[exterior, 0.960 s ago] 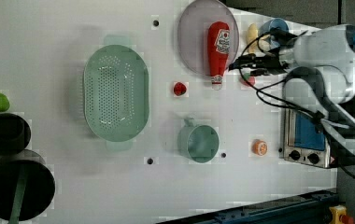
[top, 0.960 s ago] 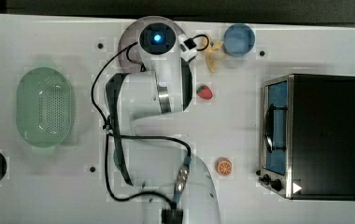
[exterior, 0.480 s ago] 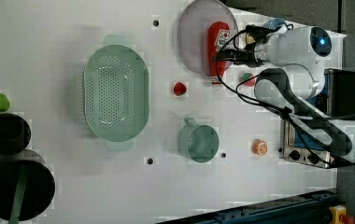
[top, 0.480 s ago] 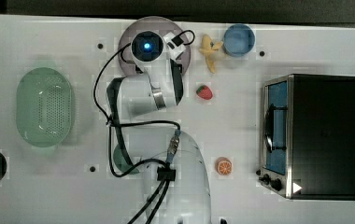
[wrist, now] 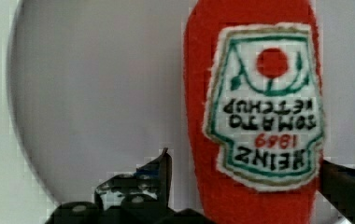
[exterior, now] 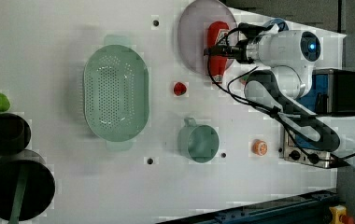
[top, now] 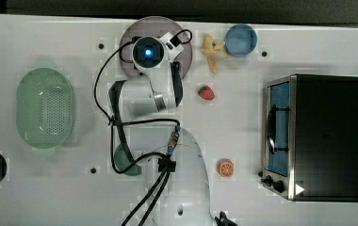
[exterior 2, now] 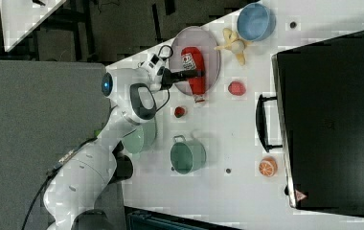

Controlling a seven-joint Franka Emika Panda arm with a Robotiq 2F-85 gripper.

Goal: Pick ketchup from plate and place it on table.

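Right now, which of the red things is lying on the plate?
The ketchup, the long red bottle with a white label, lies on the plate. The two small strawberries sit on the table.

The arm hides most of the plate (top: 132, 35) (top view), covering the ketchup.

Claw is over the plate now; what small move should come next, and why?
Probably close on the bottle. In the wrist view the open claw has a finger on each side of the ketchup bottle, which lies flat on the plate, so the fingers look placed to grip.
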